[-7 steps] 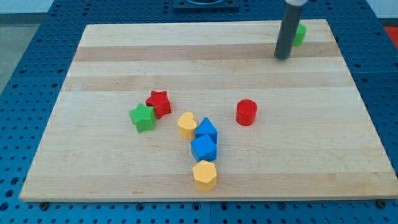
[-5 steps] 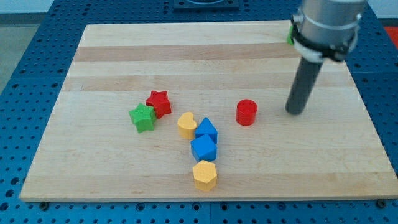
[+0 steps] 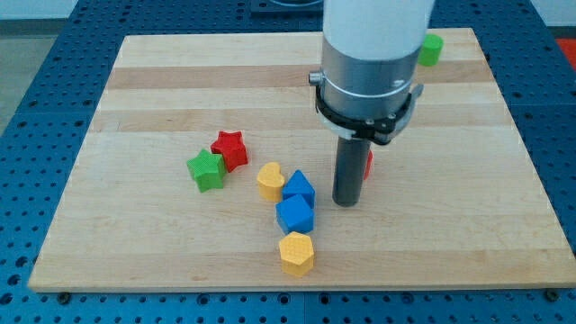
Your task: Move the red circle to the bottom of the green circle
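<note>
The red circle (image 3: pixel 368 163) is mostly hidden behind my rod; only a sliver of red shows at the rod's right side. The green circle (image 3: pixel 431 49) sits near the board's top right corner. My tip (image 3: pixel 346 202) rests on the board just below and slightly left of the red circle, to the right of the blue blocks. Whether the tip touches the red circle cannot be told.
A red star (image 3: pixel 230 148) and a green star (image 3: pixel 206 170) lie together at the left. A yellow heart (image 3: pixel 269 180), two blue blocks (image 3: pixel 298 189) (image 3: pixel 294 214) and a yellow hexagon (image 3: pixel 296 253) form a line at the centre bottom of the wooden board (image 3: pixel 162 81).
My rod moved from the top right, down past the red circle's right side, then left to just below it. The blocks have not visibly moved.
</note>
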Robot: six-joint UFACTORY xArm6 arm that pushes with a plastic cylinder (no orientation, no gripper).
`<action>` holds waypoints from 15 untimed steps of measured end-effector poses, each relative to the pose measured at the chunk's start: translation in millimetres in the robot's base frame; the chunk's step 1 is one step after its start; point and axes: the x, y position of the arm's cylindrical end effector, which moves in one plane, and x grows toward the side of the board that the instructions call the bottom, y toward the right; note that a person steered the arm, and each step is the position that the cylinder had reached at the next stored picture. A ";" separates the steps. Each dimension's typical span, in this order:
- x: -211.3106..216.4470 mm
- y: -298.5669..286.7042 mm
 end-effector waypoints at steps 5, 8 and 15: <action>-116.1 124.1; 4.2 20.6; -132.1 66.2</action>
